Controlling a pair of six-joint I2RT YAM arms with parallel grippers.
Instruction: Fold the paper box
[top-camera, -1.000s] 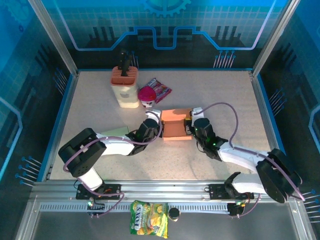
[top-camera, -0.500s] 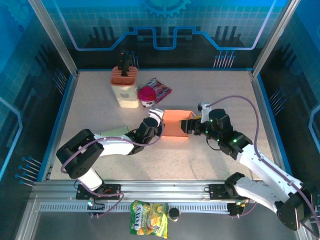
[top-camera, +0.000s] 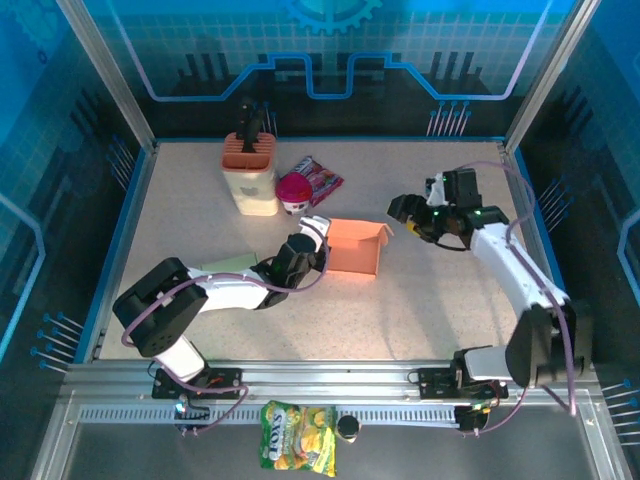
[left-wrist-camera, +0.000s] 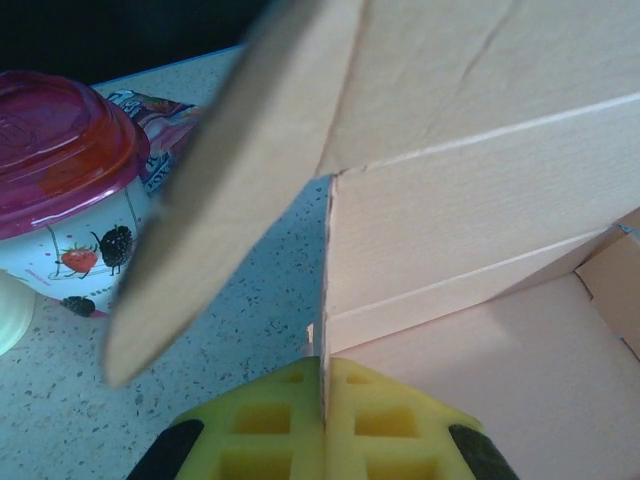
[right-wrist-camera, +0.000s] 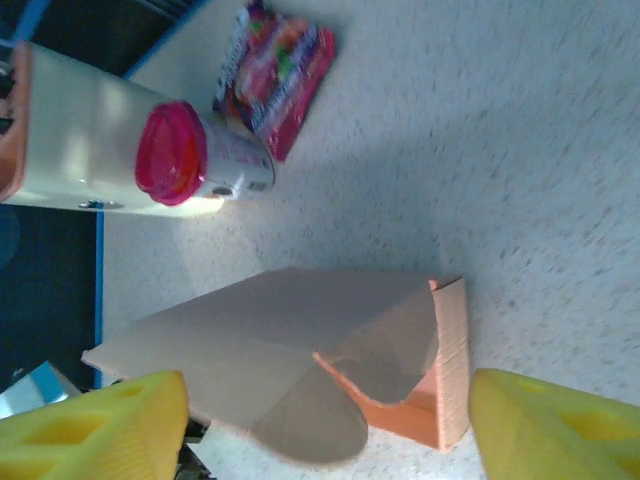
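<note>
The paper box (top-camera: 353, 247) is clamped by the left pincer (left-wrist-camera: 322, 430); the right pincer (top-camera: 402, 212) is held apart. A strawberry-printed cup (left-wrist-camera: 60, 200) is seen nearby.

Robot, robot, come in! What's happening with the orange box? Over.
Left gripper shut on wall of orange paper box. Right gripper open, clear of it. Top open, flaps unfolded. Pink-lidded cup close by.

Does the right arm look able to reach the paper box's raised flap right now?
Probably yes: the right pincer hangs open just right of the paper box, bare table between, the left pincer clamped on the opposite side.
</note>
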